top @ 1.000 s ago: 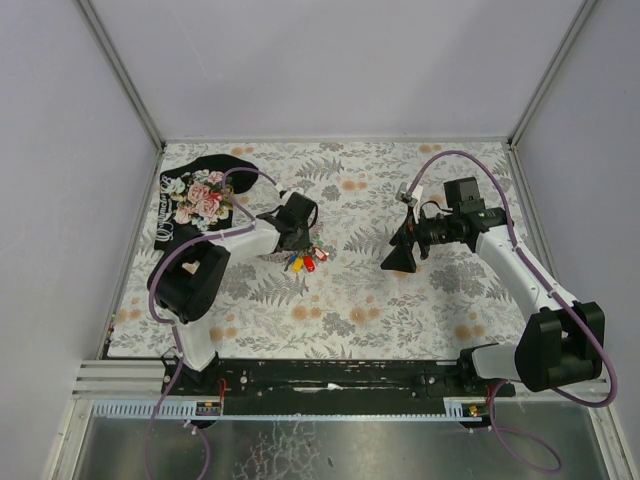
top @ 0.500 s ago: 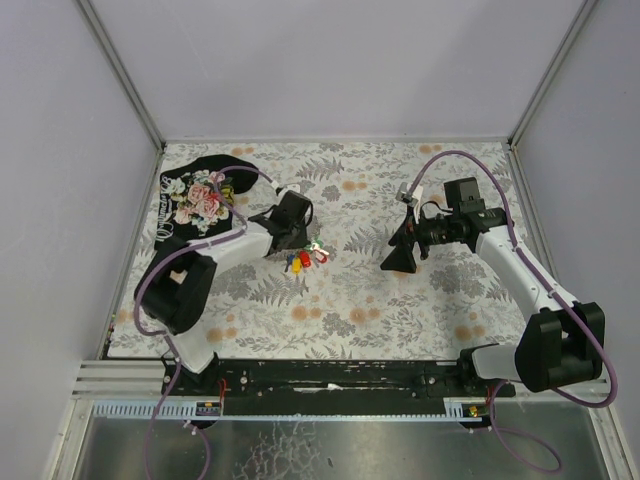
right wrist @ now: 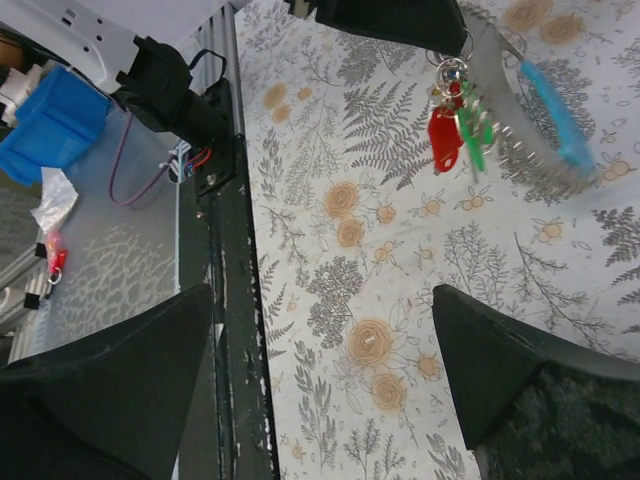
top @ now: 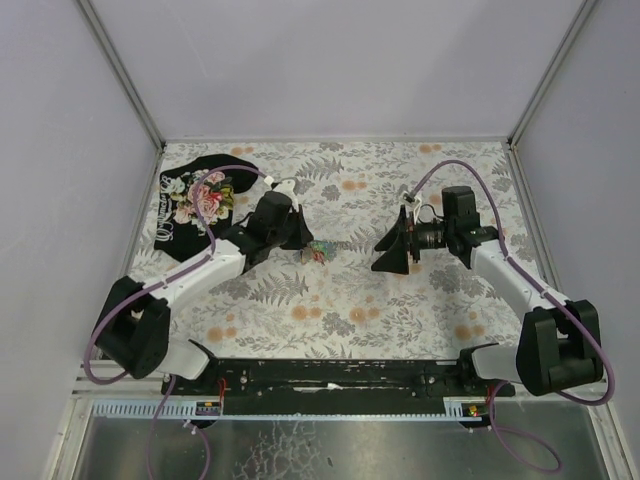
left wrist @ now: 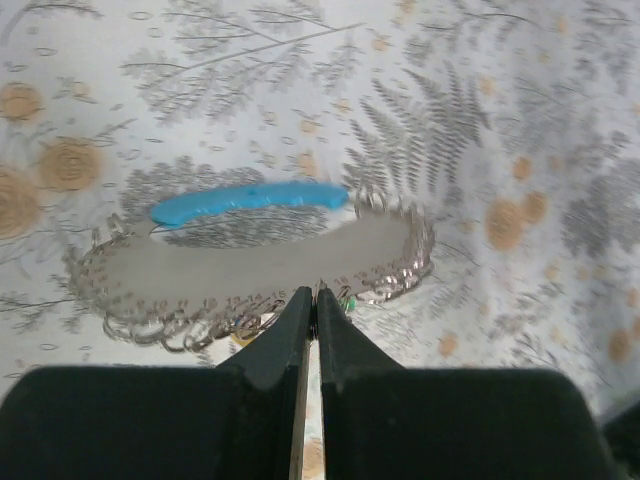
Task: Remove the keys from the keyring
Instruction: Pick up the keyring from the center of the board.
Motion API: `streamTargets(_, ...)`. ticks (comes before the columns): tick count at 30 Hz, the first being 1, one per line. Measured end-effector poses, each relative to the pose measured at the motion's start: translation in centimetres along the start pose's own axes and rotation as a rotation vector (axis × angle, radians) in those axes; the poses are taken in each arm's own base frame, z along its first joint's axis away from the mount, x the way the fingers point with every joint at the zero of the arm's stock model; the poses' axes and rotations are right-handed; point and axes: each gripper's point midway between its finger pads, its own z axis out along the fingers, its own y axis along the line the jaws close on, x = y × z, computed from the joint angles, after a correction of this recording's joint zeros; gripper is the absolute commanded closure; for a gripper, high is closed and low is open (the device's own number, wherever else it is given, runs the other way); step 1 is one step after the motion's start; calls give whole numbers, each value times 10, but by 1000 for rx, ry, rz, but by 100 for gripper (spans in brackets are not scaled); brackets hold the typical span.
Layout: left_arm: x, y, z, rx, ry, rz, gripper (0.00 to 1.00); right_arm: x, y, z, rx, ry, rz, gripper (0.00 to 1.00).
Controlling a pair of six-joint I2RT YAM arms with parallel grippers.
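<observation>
My left gripper (top: 304, 244) is shut on the keyring (left wrist: 330, 292), pinching the thin metal ring at its tips. The ring's grey and light-blue fob (left wrist: 250, 240) and silvery chain (left wrist: 410, 270) hang just beyond the black fingers (left wrist: 285, 335). In the right wrist view the keys (right wrist: 455, 130) dangle under the left gripper (right wrist: 392, 22), a red head and a green head showing, with the fob (right wrist: 525, 110) beside them. In the top view the keys (top: 319, 252) are a small bright cluster. My right gripper (top: 386, 256) stands open a short way to their right, nothing between its jaws (right wrist: 320, 300).
A black floral cloth (top: 196, 200) lies at the table's back left. The black front rail (right wrist: 226, 250) edges the patterned mat (top: 400, 310). Beyond the rail sits a blue box (right wrist: 50, 120). Walls close in on the left, back and right.
My left gripper has shut on the keyring and lifted it up off the mat. The right gripper has edged slightly left, still open.
</observation>
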Motion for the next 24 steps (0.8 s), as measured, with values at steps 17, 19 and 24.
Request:
streamTargets(17, -16, -69, -39, 306, -44, -148, 100, -7, 12, 9, -3, -22, -166, 1)
streamTargets(19, -13, -73, -38, 315, -31, -166, 100, -1, 11, 16, 13, 10, -222, 1)
streamTargets(24, -8, -82, -39, 338, -10, -201, 100, 11, 4, 31, 74, 89, -344, 1)
